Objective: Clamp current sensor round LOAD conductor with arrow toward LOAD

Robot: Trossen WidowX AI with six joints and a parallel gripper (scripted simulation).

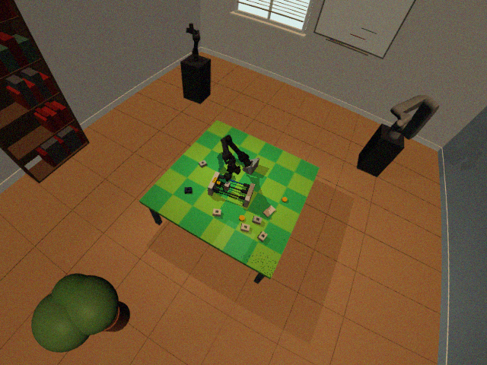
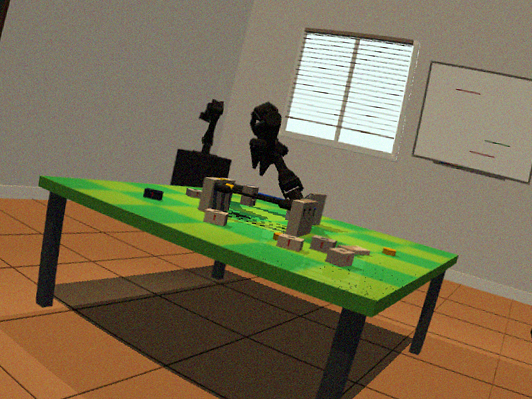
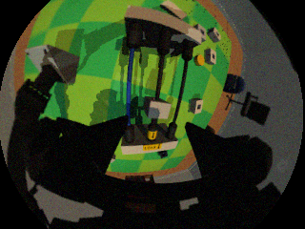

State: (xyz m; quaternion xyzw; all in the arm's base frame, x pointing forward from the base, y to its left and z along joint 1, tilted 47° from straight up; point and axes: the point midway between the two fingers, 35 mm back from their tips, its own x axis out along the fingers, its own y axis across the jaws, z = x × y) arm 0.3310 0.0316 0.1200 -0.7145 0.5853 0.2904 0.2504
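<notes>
The light-grey sensor (image 1: 227, 185) (image 3: 157, 109) appears to be round the middle conductor (image 3: 161, 76), near the rack's LOAD end. That conductor has a yellow band (image 3: 152, 135) beside the yellow LOAD label (image 3: 152, 147). The rack's opposite end block (image 1: 248, 194) (image 2: 300, 217) carries the conductors' other ends. The sensor's arrow and latch are too small and dark to read. My gripper (image 1: 227, 177) (image 2: 258, 169) (image 3: 157, 121) is open and empty, above the rack, with the sensor seen between its fingers in the wrist view but not gripped.
A blue conductor (image 3: 129, 86) and a black one (image 3: 181, 86) flank the middle one. A grey wedge (image 1: 251, 166) (image 3: 57, 62) stands by the arm. Several pale blocks, one at the front (image 1: 216, 212), a dark block (image 1: 188, 190) (image 2: 152, 194) and orange discs, one at the right (image 1: 284, 199), lie around.
</notes>
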